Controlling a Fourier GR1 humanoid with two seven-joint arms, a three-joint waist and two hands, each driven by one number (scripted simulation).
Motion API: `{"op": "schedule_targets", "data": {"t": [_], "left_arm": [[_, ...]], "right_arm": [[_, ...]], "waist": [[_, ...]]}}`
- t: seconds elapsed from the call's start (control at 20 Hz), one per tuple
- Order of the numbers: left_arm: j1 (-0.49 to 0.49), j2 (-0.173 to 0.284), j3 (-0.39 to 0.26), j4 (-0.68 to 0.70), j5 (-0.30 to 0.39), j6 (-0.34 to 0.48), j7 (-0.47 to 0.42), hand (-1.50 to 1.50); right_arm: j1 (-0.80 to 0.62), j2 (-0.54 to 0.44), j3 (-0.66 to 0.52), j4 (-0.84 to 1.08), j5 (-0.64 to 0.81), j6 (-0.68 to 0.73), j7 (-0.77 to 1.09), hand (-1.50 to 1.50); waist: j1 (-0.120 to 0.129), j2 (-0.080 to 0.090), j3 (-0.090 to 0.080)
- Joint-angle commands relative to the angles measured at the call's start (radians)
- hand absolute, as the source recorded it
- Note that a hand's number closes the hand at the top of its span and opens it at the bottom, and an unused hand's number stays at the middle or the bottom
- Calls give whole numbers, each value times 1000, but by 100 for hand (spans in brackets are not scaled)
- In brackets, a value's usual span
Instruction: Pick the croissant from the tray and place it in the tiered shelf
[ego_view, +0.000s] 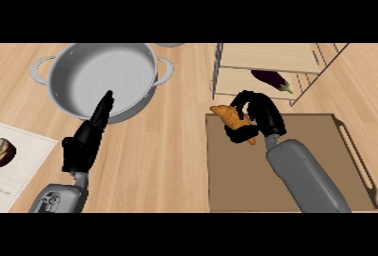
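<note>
Black right hand (255, 117) fingers (240, 135) curl round the croissant (230, 119), hiding part of its middle.

A large grey pot (100, 80) with two side handles is sitting on the wooden counter (170, 165) at about ten o'clock. A dark purple eggplant (270, 79) is lying at about one o'clock. A white sheet (22, 165) is lying at about eight o'clock, with a dark round item (5, 151) showing partly at its left edge.
</note>
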Motion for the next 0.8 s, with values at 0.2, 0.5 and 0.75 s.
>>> {"op": "schedule_targets", "data": {"t": [0.2,0.5,0.75], "left_arm": [[-6,-4,10,34,1,5,15,0],[10,-6,9,19,6,0,21,0],[-15,-25,-10,6,-12,11,27,0]], "right_arm": [[-183,185,82,-185,238,-272,526,150],[-370,188,125,-264,524,-237,950,150],[-523,188,94,-361,739,-75,1221,150]], "waist": [[-16,3,4],[-13,5,8],[-3,22,12]]}}
